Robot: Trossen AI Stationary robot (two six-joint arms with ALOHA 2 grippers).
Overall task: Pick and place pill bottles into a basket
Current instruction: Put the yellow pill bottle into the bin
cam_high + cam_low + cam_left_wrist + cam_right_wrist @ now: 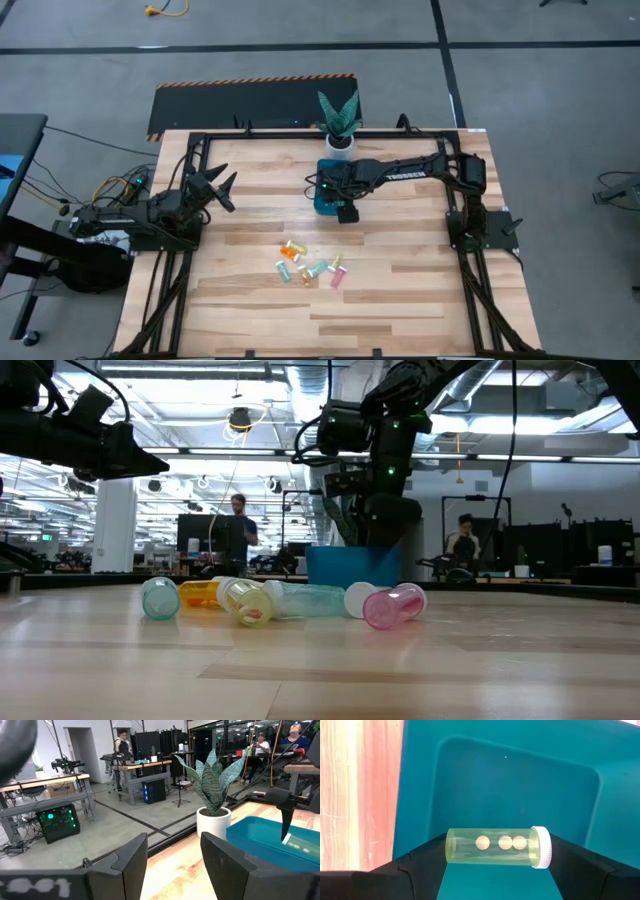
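right gripper [495, 851] pointing down, fingers clamped, left gripper [172, 855] raised, fingers parted

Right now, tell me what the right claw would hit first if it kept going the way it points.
The basket floor, most likely: the right claw, shut on a yellow-green pill bottle, points into it. Depth is unclear.

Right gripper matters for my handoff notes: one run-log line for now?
right gripper: shut on yellow-green bottle, over basket | left gripper: open, idle | bottles on table
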